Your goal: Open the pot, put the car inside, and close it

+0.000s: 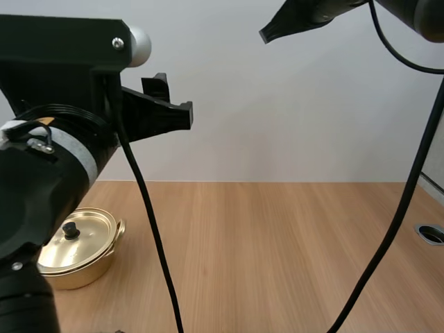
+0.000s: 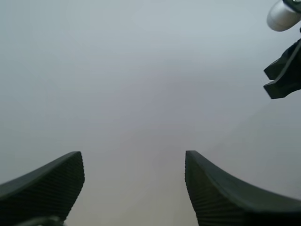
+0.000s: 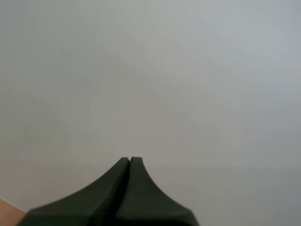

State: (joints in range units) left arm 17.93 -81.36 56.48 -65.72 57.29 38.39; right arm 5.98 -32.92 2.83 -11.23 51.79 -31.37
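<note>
Starting at the left of the high view: the left arm [image 1: 48, 173] is up close and blocks a lot of that side. The left gripper [image 1: 173, 98] is raised well above the table [image 1: 277, 250] and points off to the right, out over open air. In the left wrist view its fingers [image 2: 51, 181] stand wide apart with the ribbed inner faces turned toward each other, and there's only plain grey wall between them, so it's holding nothing.

Just below that arm is the pot [image 1: 83, 274], gold coloured, sitting on the table at the left side, partly tucked behind the arm. The lid [image 1: 90, 232] is on it and sits flat, with the black knob [image 1: 69, 229] on top. Neither gripper is touching it.

The wooden table runs off to the right from there.

Over at the upper right, the right gripper [image 1: 268, 32] hangs high, well apart from the pot, with its tip aimed left. The right wrist view shows its fingers [image 3: 117, 188] pressed together as one dark wedge, with nothing pinched between them.
</note>
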